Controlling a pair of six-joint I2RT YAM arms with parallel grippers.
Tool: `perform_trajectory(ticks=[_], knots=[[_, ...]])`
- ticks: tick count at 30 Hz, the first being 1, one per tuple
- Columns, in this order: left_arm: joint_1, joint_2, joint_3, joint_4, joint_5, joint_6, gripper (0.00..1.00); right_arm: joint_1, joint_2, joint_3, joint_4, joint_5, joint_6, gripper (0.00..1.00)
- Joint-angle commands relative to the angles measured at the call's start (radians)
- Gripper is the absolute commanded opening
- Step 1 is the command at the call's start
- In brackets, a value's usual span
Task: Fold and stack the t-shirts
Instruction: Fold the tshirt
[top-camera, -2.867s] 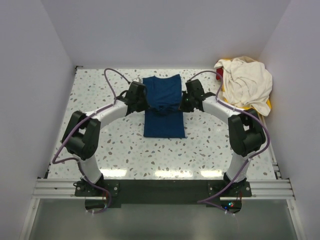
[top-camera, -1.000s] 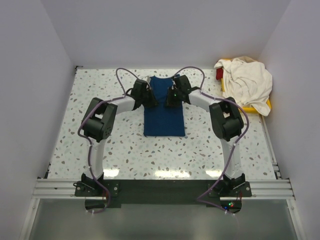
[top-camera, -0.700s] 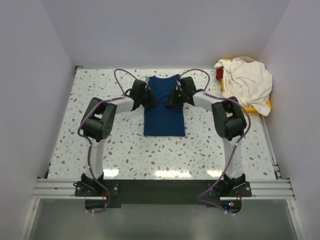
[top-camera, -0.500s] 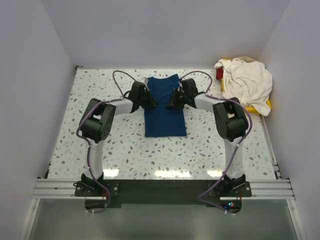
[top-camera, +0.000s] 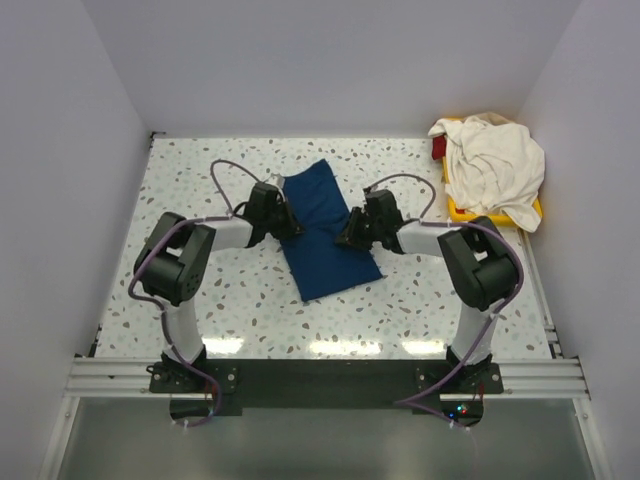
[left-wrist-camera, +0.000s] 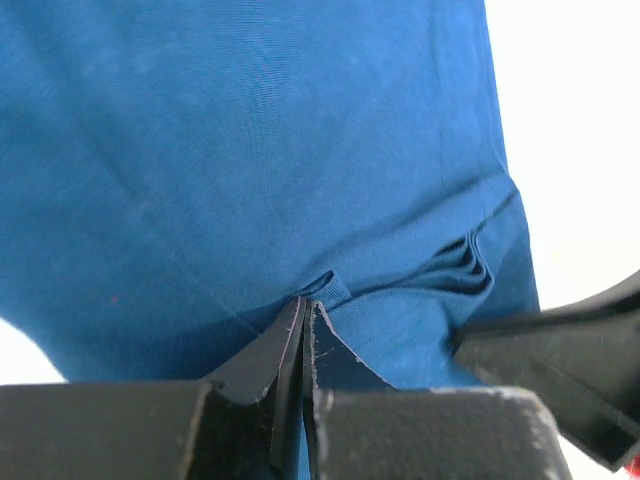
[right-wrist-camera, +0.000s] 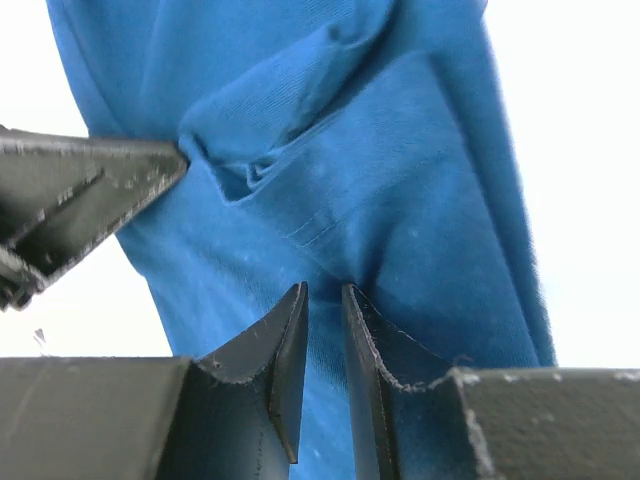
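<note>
The dark navy t-shirt (top-camera: 322, 232), folded into a narrow rectangle, lies slanted in the middle of the table. My left gripper (top-camera: 291, 228) is shut on its left edge, and the pinched cloth shows in the left wrist view (left-wrist-camera: 305, 303). My right gripper (top-camera: 346, 238) grips the right edge, with its jaws almost closed and navy cloth between them in the right wrist view (right-wrist-camera: 323, 292). The navy t-shirt fills both wrist views (left-wrist-camera: 250, 150) (right-wrist-camera: 400, 200). The cream white t-shirt (top-camera: 492, 165) lies crumpled at the back right, away from both grippers.
The cream t-shirt sits heaped on a yellow tray (top-camera: 462, 212) in the back right corner, with something red (top-camera: 439, 149) at the tray's left edge. White walls close in the speckled table (top-camera: 200, 300) on the left, back and right.
Both grippers have pulled the navy t-shirt toward the near edge. It has turned from straight to slanted, with its near end now swung to the right.
</note>
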Motion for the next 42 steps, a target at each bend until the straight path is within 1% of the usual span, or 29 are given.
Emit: perform_trajectory(ticks=[1, 4, 6, 7, 11, 14, 15, 17, 18, 20, 21, 22, 24, 25, 26, 27, 29, 30, 33, 36, 38, 39, 42], knots=[[0.002, -0.047, -0.073, -0.063, -0.056, 0.027, 0.06, 0.095, -0.064, -0.109, 0.021, 0.100, 0.092, 0.25], [0.003, -0.084, -0.105, -0.064, -0.056, 0.036, 0.06, 0.184, -0.118, -0.175, 0.081, 0.163, 0.173, 0.25], [0.003, -0.098, -0.116, -0.072, -0.059, 0.042, 0.06, 0.238, -0.147, -0.195, 0.086, 0.204, 0.205, 0.25], [0.003, -0.109, -0.118, -0.078, -0.059, 0.047, 0.06, 0.249, -0.158, -0.200, 0.083, 0.239, 0.212, 0.25], [0.003, -0.127, -0.128, -0.078, -0.049, 0.057, 0.06, 0.266, -0.194, -0.177, 0.064, 0.272, 0.210, 0.26], [0.003, -0.136, -0.113, -0.084, -0.050, 0.071, 0.07, 0.261, -0.199, -0.103, -0.040, 0.299, 0.154, 0.31], [0.005, -0.138, -0.089, -0.098, -0.049, 0.076, 0.08, 0.243, -0.198, -0.080, -0.061, 0.299, 0.105, 0.31], [0.008, -0.152, -0.055, -0.109, -0.049, 0.099, 0.13, 0.211, -0.181, -0.010, -0.106, 0.292, 0.062, 0.32], [0.012, -0.162, -0.015, -0.126, -0.049, 0.106, 0.20, 0.169, -0.173, 0.006, -0.118, 0.281, 0.031, 0.33], [0.020, -0.172, 0.026, -0.127, -0.023, 0.114, 0.28, 0.132, -0.144, 0.062, -0.150, 0.244, 0.000, 0.33], [0.021, -0.176, 0.074, -0.133, -0.016, 0.116, 0.36, 0.102, -0.136, 0.081, -0.169, 0.220, -0.033, 0.33], [0.021, -0.184, 0.097, -0.140, -0.009, 0.122, 0.39, 0.094, -0.129, 0.116, -0.184, 0.215, -0.047, 0.33], [0.021, -0.193, 0.151, -0.162, 0.000, 0.125, 0.44, 0.079, -0.118, 0.147, -0.226, 0.201, -0.089, 0.32], [0.021, -0.207, 0.162, -0.170, 0.002, 0.125, 0.44, 0.080, -0.119, 0.171, -0.235, 0.197, -0.103, 0.32], [0.020, -0.215, 0.166, -0.175, -0.004, 0.126, 0.44, 0.080, -0.122, 0.181, -0.252, 0.192, -0.127, 0.32], [0.020, -0.224, 0.163, -0.230, -0.010, 0.122, 0.43, 0.080, -0.124, 0.185, -0.258, 0.184, -0.138, 0.32], [0.020, -0.261, 0.134, -0.244, -0.021, 0.107, 0.38, 0.082, -0.132, 0.182, -0.266, 0.183, -0.153, 0.32], [0.020, -0.277, 0.085, -0.238, -0.024, 0.097, 0.32, 0.080, -0.138, 0.179, -0.278, 0.189, -0.172, 0.32], [0.018, -0.349, -0.011, -0.241, -0.039, 0.074, 0.19, 0.085, -0.151, 0.158, -0.321, 0.213, -0.215, 0.33], [0.018, -0.376, -0.082, -0.241, -0.056, 0.080, 0.15, 0.085, -0.161, 0.124, -0.342, 0.258, -0.239, 0.36], [0.018, -0.380, -0.105, -0.241, -0.064, 0.085, 0.14, 0.083, -0.152, 0.113, -0.339, 0.259, -0.245, 0.38], [0.018, -0.379, -0.122, -0.238, -0.062, 0.085, 0.12, 0.085, -0.141, 0.115, -0.339, 0.253, -0.249, 0.38], [0.018, -0.365, -0.150, -0.224, -0.065, 0.073, 0.10, 0.089, -0.104, 0.130, -0.345, 0.252, -0.250, 0.38]])
